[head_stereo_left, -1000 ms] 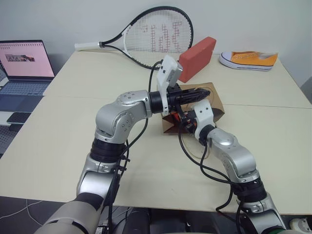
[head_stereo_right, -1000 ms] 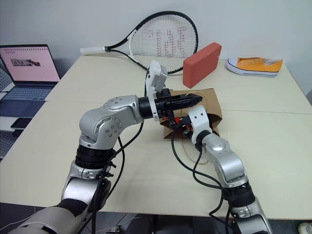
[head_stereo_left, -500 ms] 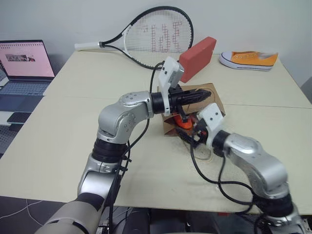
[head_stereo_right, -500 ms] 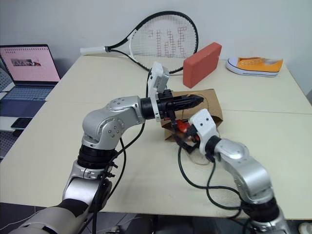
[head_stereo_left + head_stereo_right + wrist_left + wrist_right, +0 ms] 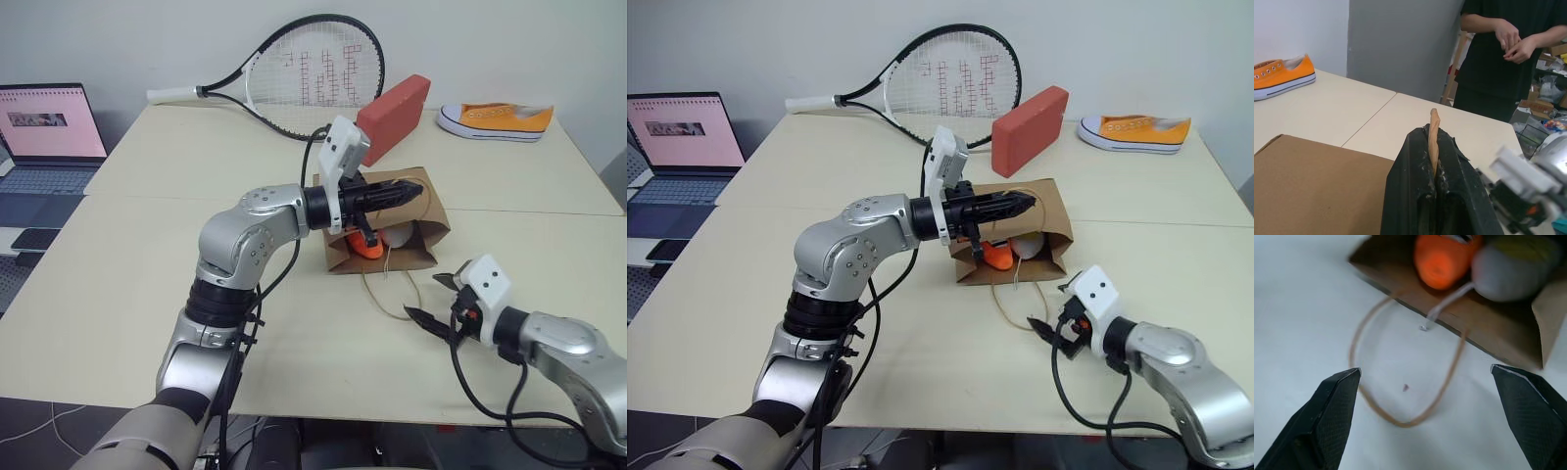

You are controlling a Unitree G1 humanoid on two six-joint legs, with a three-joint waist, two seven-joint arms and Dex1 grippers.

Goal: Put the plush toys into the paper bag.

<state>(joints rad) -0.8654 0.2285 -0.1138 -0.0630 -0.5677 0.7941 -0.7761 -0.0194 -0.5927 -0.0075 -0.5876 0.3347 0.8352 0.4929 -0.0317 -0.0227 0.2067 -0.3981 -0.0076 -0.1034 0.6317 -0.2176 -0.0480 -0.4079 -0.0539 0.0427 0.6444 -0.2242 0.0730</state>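
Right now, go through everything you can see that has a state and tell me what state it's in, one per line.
paper bag: on its side, mouth held open
orange carrot: inside the bag
white egg: inside the bag, beside the carrot
left gripper: shut on upper cord handle
right gripper: open, empty
lower cord handle: slack on table
laptop: open, screen lit

bag mouth: the paper bag (image 5: 423, 208) lies on its side, its opening largely taken up by the carrot toy (image 5: 366, 244) and egg toy (image 5: 397, 235)
above bag: left gripper (image 5: 412, 194) crosses it, clamped on a cord handle (image 5: 1434, 137)
before bag: loose handle loop (image 5: 390, 291) on bare counter (image 5: 118, 284)
behind bag: red brick-shaped block (image 5: 394, 117), tennis racket (image 5: 294, 75), sneaker (image 5: 495, 119)
near right: right gripper (image 5: 435, 299), jaws spread wide
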